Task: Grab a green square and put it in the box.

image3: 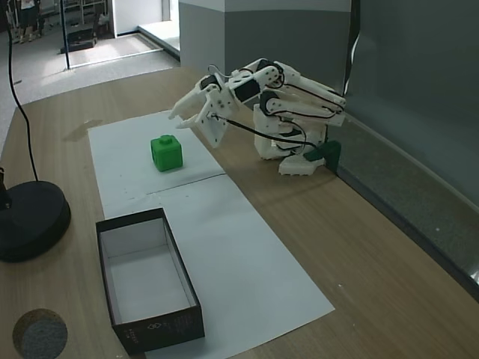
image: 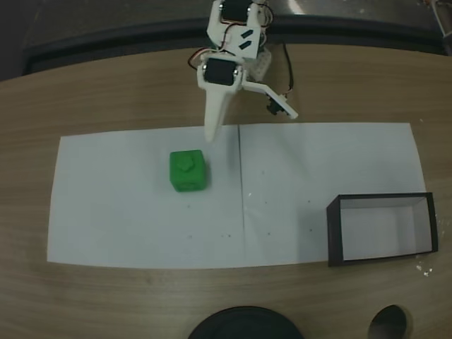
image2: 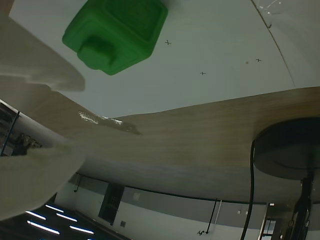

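Observation:
The green square (image: 188, 171) sits on the white paper, left of the sheet's middle seam, knob up. In the other fixed view the green square (image3: 166, 152) stands just ahead of the arm. My gripper (image: 251, 127) hovers behind it, barely open, with nothing between the fingers; one fingertip points down close to the cube's far right corner without touching it. In the wrist view the green square (image2: 117, 32) shows at the top, beyond my blurred white fingers (image2: 35, 65). The box (image: 332, 233), black-walled with a pale floor, stands at the paper's right end.
White paper (image: 127, 226) covers the middle of the wooden table. A round black disc (image3: 30, 221) with a cable rests near the box (image3: 187, 288). A round hole (image: 388, 325) is in the table edge. The arm's base (image3: 288, 146) stands by the wall.

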You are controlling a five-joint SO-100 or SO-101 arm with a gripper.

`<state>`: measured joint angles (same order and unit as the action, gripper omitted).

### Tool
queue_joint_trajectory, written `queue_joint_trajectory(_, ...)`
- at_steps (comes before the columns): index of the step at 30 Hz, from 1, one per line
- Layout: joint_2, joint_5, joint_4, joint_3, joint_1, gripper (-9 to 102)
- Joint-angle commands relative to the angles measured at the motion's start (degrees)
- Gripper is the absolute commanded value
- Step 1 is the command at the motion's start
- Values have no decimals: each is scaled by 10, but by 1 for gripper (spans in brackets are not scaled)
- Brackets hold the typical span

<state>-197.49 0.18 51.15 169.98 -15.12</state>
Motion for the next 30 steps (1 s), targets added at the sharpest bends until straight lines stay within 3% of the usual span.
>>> queue_joint_trajectory(1,15,-2,61,-83,13,21)
queue_joint_trajectory(5,83,-3,121,-152,4,22)
queue_joint_trajectory(21,628,-55,164,-404,-76,32)
queue_joint_trajectory(30,844,-66,165,-515,-76,32)
